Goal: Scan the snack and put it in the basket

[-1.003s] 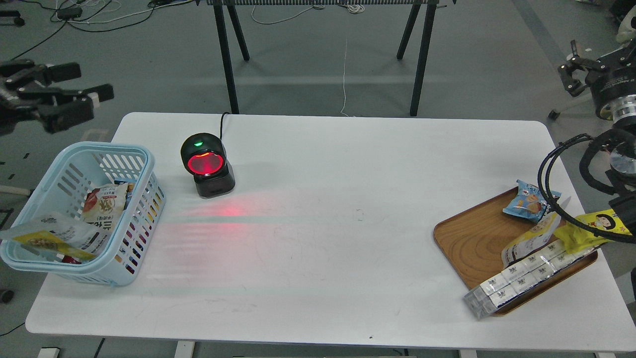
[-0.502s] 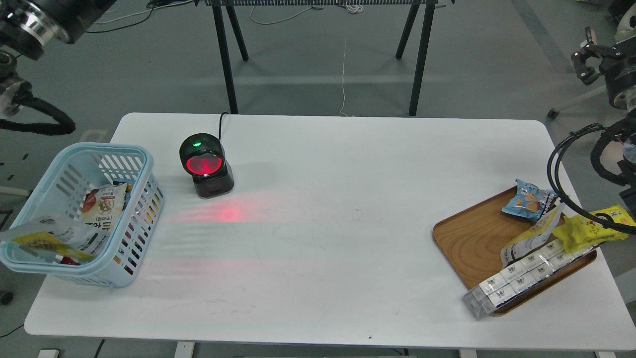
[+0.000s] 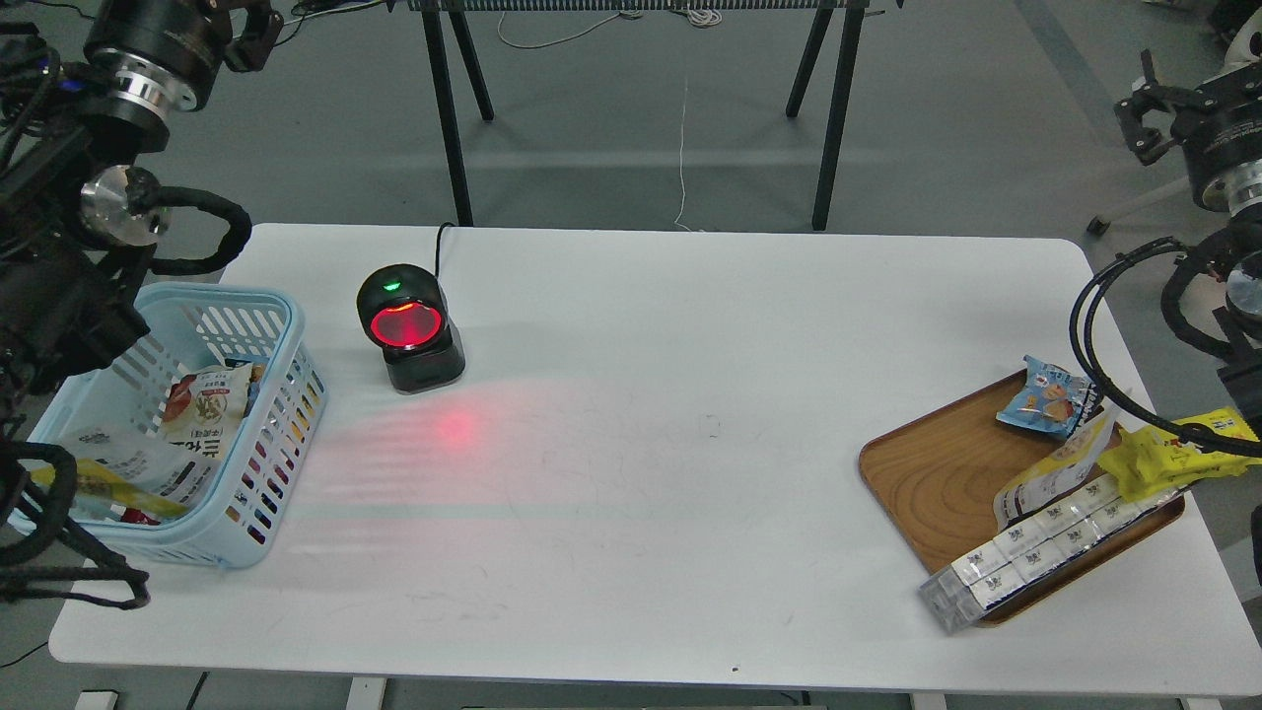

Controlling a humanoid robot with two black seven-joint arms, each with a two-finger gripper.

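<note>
The light blue basket (image 3: 281, 325) stands at the table's left edge. A yellow-fronted snack pouch (image 3: 99, 480) lies in its near end, partly behind my left arm. A second pouch with a tan nut picture (image 3: 207, 402) lies deeper in. A similar white and yellow pouch (image 3: 1057, 471) lies on the wooden tray (image 3: 937, 473) at the right. My left gripper (image 3: 248, 25) is high at the top left, cut off by the frame edge. My right gripper (image 3: 1134, 113) is raised off the table's far right corner, open and empty.
A black scanner (image 3: 409, 330) with a red lit window stands right of the basket and casts red light on the table. The tray also holds a small blue packet (image 3: 1047, 396), a bright yellow pack (image 3: 1168, 454) and a long clear box (image 3: 1035, 547). My right arm's cable (image 3: 1085, 345) loops over the tray.
My left arm has swung up from beside the basket to the top left, and now covers part of the basket. The right gripper rose slightly. The yellow pack on the tray stayed where it was.
</note>
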